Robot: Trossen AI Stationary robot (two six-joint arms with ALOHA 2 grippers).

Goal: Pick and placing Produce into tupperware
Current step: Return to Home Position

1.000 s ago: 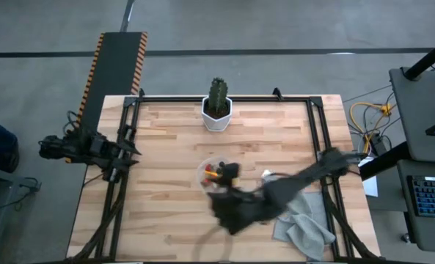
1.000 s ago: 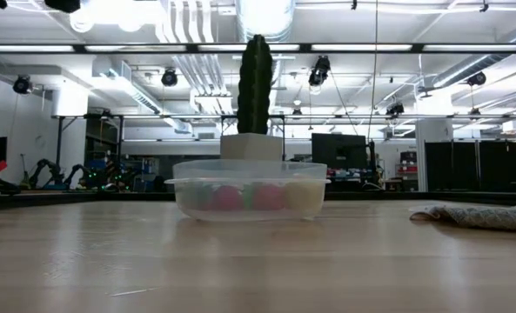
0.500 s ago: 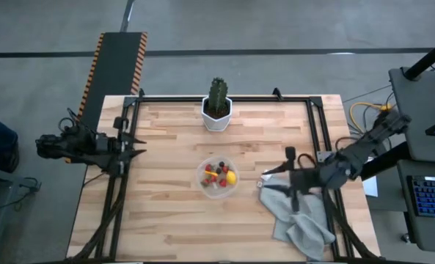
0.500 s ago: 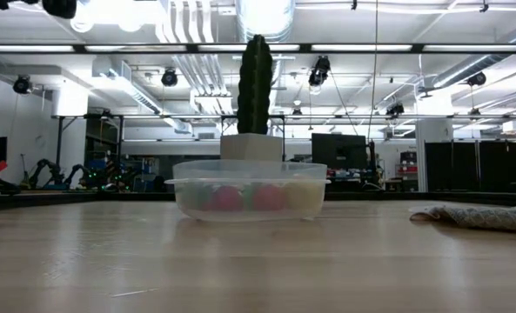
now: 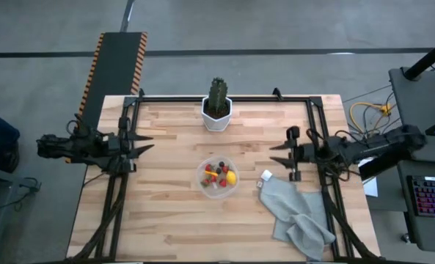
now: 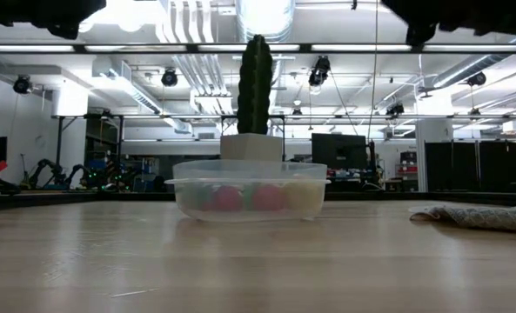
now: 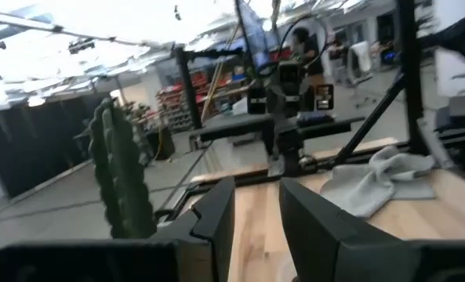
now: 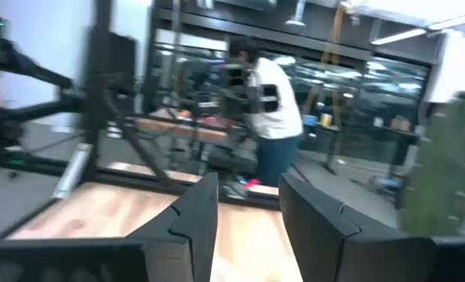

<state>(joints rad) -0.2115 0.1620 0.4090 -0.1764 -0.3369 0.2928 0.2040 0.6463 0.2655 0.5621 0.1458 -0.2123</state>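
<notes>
Round clear plastic tupperware, frame centre on plank table, holds glossy red strawberries and a yellow lemon. Left gripper (mid-left edge) and right gripper, mid-right: fingers partly open, empty.

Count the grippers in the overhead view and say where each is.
2. The left gripper is at the left edge of the table, jaws open; the right gripper is near its right edge, beside the grey cloth, jaws open. None is hidden.
</notes>
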